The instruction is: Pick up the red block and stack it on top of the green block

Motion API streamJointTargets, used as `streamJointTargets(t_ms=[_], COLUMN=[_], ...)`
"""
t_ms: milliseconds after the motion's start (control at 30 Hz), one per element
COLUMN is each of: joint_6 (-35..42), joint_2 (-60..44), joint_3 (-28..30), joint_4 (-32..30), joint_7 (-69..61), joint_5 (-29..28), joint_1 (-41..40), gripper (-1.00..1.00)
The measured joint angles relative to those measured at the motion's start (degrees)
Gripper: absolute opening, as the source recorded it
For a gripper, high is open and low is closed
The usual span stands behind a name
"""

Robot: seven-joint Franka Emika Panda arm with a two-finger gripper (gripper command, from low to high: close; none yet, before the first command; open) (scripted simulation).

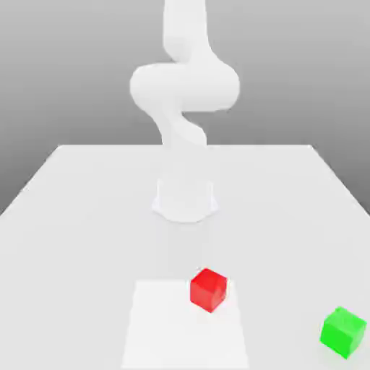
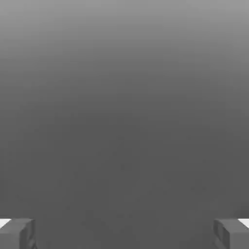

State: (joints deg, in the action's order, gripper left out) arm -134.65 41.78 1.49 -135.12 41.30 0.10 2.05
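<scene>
The red block [image 1: 209, 289] rests on the white table [image 1: 87, 217], near the front and just to the exterior view's right of centre. The green block [image 1: 343, 331] sits apart from it, at the front on the exterior view's right, close to the table's edge. In the hand view my gripper [image 2: 124, 234] is open: its two grey fingers [image 2: 17, 234] stand far apart, with nothing between them and only a plain grey background beyond. The white arm [image 1: 184, 90] rises from its base [image 1: 185, 199] and leaves the top of the exterior view.
A brighter white square patch [image 1: 173, 332] lies on the table at the front, with the red block on its far corner. The arm's round base stands mid-table behind the blocks.
</scene>
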Motion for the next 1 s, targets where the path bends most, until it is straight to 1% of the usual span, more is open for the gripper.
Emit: streamJointTargets(t_ms=[333, 567, 633, 800, 833, 1000], joint_6=[-13.5, -24.5, -28.2, -37.0, -38.6, -38.4], joint_2=[-19.6, -36.0, -40.8, -51.2, -53.1, -53.1], joint_3=[5.7, 6.9, 6.4, 3.0, 2.0, 2.0], joint_4=[-15.3, -27.0, -28.0, -27.0, -26.8, -26.8], joint_7=[-21.5, -37.5, -40.2, -44.5, -44.9, -44.9], joint_5=[0.4, -0.8, 0.0, 5.0, 5.6, 5.5], joint_1=[8.8, 12.7, 12.8, 10.8, 10.0, 10.0], gripper=[0.0, 0.0, 0.0, 0.0, -1.0, -1.0])
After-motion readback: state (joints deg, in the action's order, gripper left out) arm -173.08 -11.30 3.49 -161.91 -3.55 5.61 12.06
